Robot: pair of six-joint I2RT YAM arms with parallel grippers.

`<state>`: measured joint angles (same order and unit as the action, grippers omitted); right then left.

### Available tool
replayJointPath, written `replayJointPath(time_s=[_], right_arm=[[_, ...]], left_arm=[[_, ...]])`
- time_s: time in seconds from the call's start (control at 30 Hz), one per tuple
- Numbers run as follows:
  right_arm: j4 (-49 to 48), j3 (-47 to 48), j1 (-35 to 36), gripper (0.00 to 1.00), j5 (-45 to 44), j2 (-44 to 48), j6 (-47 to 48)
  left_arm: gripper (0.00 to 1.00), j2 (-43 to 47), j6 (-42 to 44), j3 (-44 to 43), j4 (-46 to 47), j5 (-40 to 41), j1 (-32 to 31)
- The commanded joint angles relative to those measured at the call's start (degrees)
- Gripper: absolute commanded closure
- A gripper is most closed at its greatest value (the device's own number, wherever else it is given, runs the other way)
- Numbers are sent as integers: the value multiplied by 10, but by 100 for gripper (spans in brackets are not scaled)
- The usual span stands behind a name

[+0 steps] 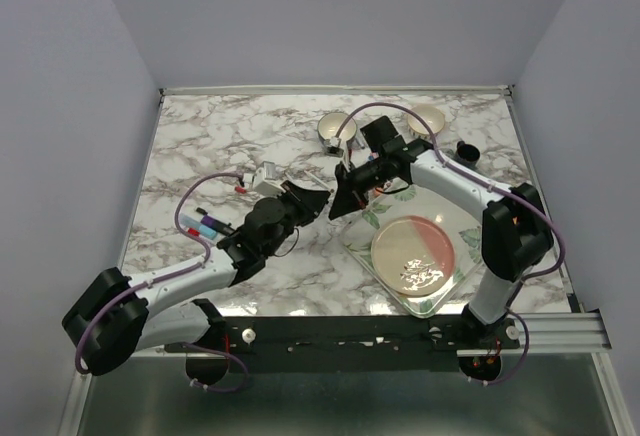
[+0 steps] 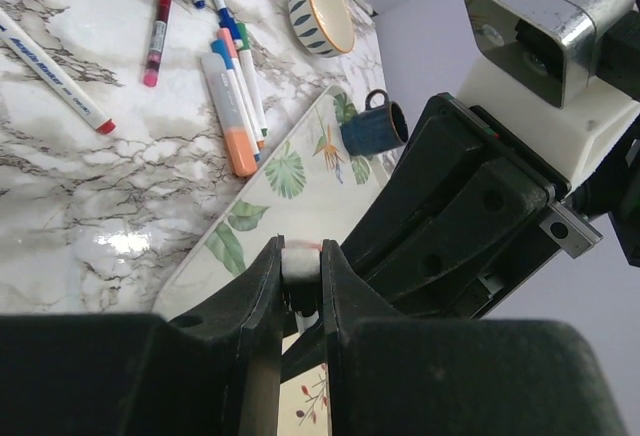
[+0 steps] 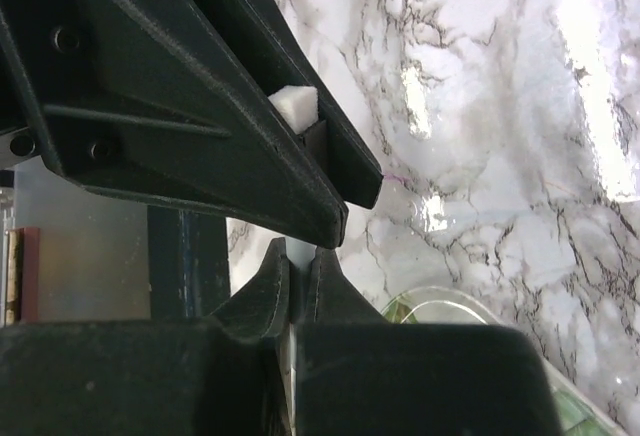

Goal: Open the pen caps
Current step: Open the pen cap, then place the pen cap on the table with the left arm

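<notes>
My two grippers meet over the middle of the table, tip to tip. My left gripper [image 1: 312, 196] is shut on the white end of a pen [image 2: 300, 259] with a thin reddish edge; the same white end shows between its fingers in the right wrist view [image 3: 295, 106]. My right gripper [image 1: 340, 199] is shut on a thin white barrel [image 3: 298, 256] right below it. I cannot tell the colour of this pen's cap; it is hidden by the fingers. Small blue and purple capped pieces [image 1: 208, 224] lie at the left of the table.
Several loose pens [image 2: 235, 86], a red-tipped white pen [image 2: 60, 71] and a pink pen [image 2: 155, 31] lie by a leaf-print tray [image 2: 290, 181]. A plate [image 1: 413, 254] is on the tray. A cup [image 1: 333, 128], a bowl [image 1: 428, 118] and a dark mug [image 1: 468, 152] stand behind.
</notes>
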<state>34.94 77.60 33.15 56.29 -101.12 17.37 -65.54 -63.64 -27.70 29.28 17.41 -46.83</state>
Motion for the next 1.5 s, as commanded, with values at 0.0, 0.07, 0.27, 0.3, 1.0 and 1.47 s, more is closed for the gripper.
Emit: replayJointPath(time_s=[0.0, 0.07, 0.27, 0.3, 1.0, 1.47], right_arm=[[14, 7, 17, 99, -21, -14, 0], [14, 8, 17, 99, -24, -14, -1], [20, 11, 22, 99, -37, -15, 3], [23, 14, 24, 99, -43, -17, 4], [36, 20, 38, 99, -78, -29, 29], [36, 20, 38, 99, -81, -29, 30]], left_arm=[[100, 58, 4, 3, -25, 105, 21], [100, 88, 6, 5, -46, 116, 38], [100, 149, 19, 21, -97, 68, 147], [100, 154, 26, 23, -105, 55, 160], [100, 205, 52, 91, -246, -1, 322], [100, 17, 82, 57, -196, -47, 421]])
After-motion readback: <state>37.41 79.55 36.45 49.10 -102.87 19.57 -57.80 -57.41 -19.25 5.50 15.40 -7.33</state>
